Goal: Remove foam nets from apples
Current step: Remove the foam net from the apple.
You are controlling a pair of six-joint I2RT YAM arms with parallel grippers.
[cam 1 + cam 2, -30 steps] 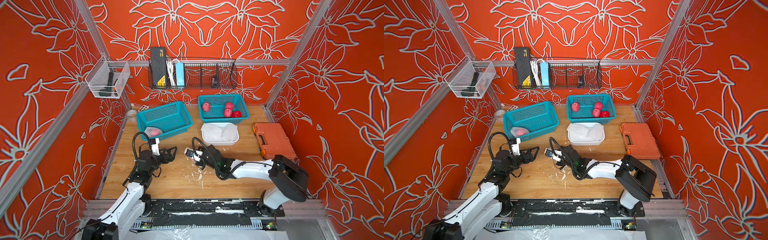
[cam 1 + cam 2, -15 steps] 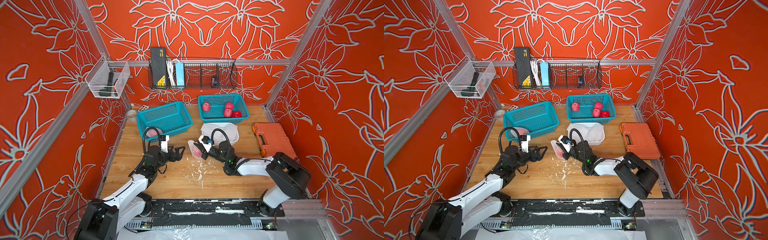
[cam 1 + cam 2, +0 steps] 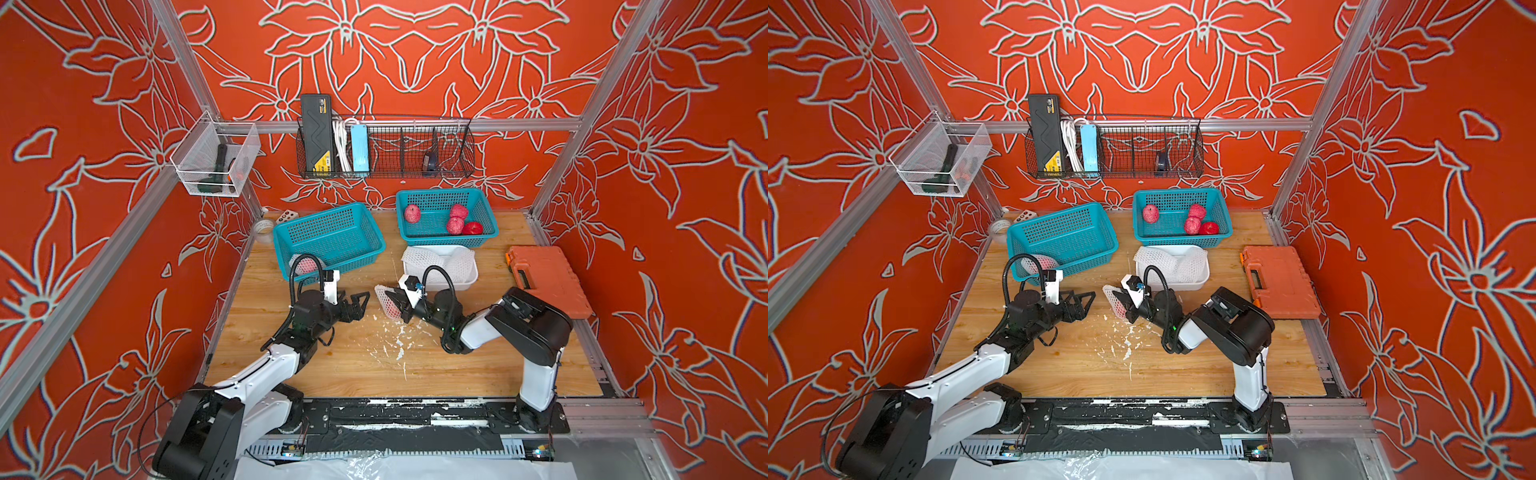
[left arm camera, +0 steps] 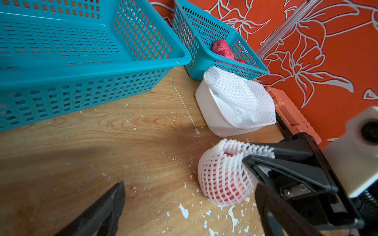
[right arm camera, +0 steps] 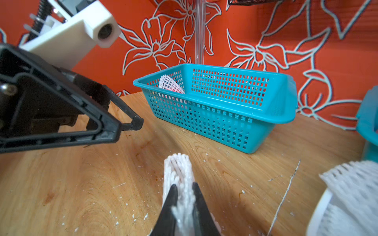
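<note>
One apple in a white foam net (image 3: 385,302) (image 3: 1114,300) (image 4: 222,180) lies on the wooden table between the arms. My right gripper (image 3: 395,300) (image 4: 246,154) (image 5: 183,185) is shut on a bunched end of that foam net (image 5: 177,169), its jaws only narrowly apart. My left gripper (image 3: 362,305) (image 3: 1089,301) (image 4: 189,193) stands wide open just left of the netted apple, apart from it. Several apples (image 3: 457,224) sit in the right teal basket (image 3: 446,242). Another netted apple (image 3: 305,264) (image 5: 170,84) lies in the left teal basket (image 3: 332,232).
A white tray (image 3: 455,284) (image 4: 212,114) piled with loose foam nets (image 3: 436,258) stands just behind the right gripper. An orange tool case (image 3: 548,278) lies at the right. White foam crumbs (image 3: 397,336) litter the table. Wire racks hang on the back wall.
The right gripper still holds the netted apple in about the same place. The left gripper has swung in toward the apple, staying open.
</note>
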